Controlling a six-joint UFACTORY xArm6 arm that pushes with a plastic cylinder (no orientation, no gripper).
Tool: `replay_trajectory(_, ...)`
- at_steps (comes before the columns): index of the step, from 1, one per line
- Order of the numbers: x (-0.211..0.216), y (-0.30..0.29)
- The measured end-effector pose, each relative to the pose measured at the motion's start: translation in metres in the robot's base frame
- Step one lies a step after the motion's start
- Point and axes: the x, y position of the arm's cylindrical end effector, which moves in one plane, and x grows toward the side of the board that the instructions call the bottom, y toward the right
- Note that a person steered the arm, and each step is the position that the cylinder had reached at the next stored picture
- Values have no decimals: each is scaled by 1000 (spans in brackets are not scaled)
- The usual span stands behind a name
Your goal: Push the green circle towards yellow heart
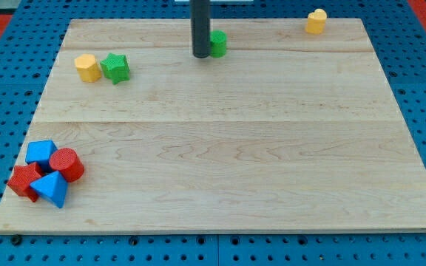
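Observation:
The green circle [218,43] sits near the view's top, about at the centre on the wooden board [220,148]. My tip [200,55] stands right against the circle's left side, and the rod hides part of it. The yellow heart [316,21] lies at the board's top edge, well to the right of the green circle and slightly higher in the view.
A yellow hexagon [87,67] and a green star [115,67] touch each other at the upper left. At the lower left a blue cube [41,153], a red cylinder [66,164], a red star [23,181] and a blue triangle [51,189] cluster near the board's corner.

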Motion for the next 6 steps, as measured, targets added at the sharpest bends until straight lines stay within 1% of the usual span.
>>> replay_trajectory(1, -6, -33)
replay_trajectory(3, -30, 116)
replay_trajectory(4, -28, 107)
replay_trajectory(5, -23, 53)
replay_trajectory(6, -32, 79)
